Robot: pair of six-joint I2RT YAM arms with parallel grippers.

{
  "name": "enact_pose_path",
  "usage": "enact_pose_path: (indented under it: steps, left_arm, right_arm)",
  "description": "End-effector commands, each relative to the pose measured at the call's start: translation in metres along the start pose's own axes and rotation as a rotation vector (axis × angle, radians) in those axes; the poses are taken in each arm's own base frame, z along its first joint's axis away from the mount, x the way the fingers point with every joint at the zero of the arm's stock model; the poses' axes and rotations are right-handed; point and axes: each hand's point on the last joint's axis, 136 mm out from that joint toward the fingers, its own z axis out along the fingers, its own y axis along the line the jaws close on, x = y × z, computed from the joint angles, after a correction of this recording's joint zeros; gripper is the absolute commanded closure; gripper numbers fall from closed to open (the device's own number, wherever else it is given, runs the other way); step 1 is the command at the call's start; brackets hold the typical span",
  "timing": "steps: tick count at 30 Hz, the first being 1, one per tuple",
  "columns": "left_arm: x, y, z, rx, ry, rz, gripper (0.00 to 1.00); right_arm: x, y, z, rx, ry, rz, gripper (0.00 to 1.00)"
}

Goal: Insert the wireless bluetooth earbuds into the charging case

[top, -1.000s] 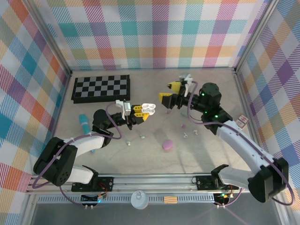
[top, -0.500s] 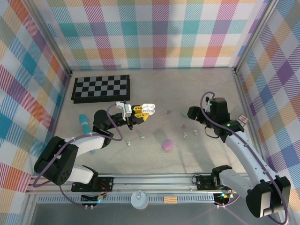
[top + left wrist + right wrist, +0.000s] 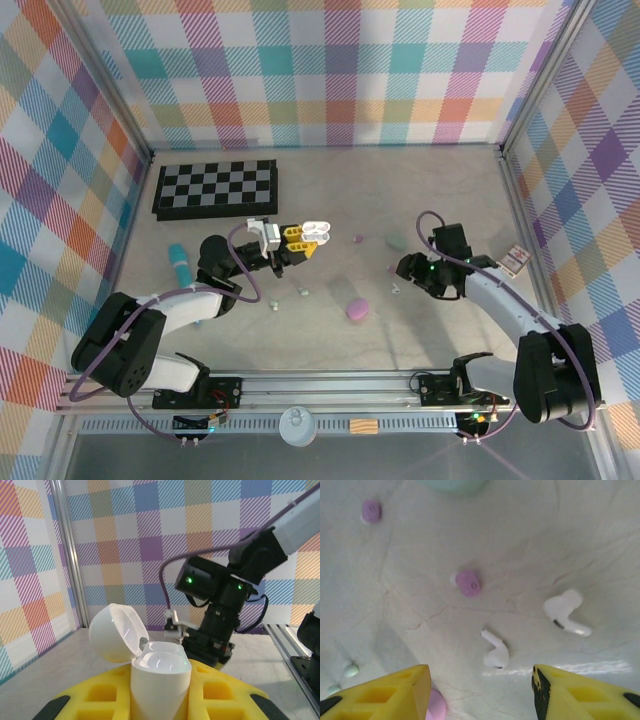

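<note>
My left gripper (image 3: 160,702) is shut on the white charging case (image 3: 160,677) and holds it upright above the table, lid (image 3: 116,632) flipped open; from above the case (image 3: 315,231) sits at the tips of the gripper (image 3: 298,238). My right gripper (image 3: 482,692) hangs open low over the table, its yellow fingers (image 3: 390,692) apart on either side of a white earbud (image 3: 495,651) lying just ahead. A second white earbud (image 3: 567,614) lies to its right. Two purple earbuds (image 3: 468,583) (image 3: 371,511) lie farther off. From above, the right gripper (image 3: 403,272) is over the white earbud (image 3: 396,290).
A purple pebble case (image 3: 357,308) lies near the middle, a mint case (image 3: 398,241) behind the right gripper, and tiny pale buds (image 3: 302,291) toward the left. A chessboard (image 3: 215,187) lies at the back left, and a teal cylinder (image 3: 180,262) by the left arm.
My right arm has swung from high near the centre down toward the table over the white earbuds, and its jaws have narrowed. The left arm holds still with the case.
</note>
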Motion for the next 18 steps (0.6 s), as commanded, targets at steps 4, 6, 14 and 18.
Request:
enact_pose_path:
  steps: [4,6,14,18]
  left_arm:
    - [-0.015,-0.009,0.001,0.032,-0.041,0.073,0.99]
    - [-0.014,-0.008,0.002,0.033,-0.040,0.073,0.99]
    - [-0.015,-0.006,0.001,0.020,-0.033,0.064,0.99]
    - [-0.016,-0.008,0.000,0.014,-0.024,0.069,1.00]
  right_arm:
    - [0.015,0.011,0.019,-0.135,0.062,0.159,0.50]
    - [0.017,0.011,0.024,-0.144,0.078,0.171,0.51]
    - [0.020,0.013,0.037,-0.165,0.123,0.234,0.57]
    - [0.018,0.008,0.036,-0.136,0.097,0.214,0.57]
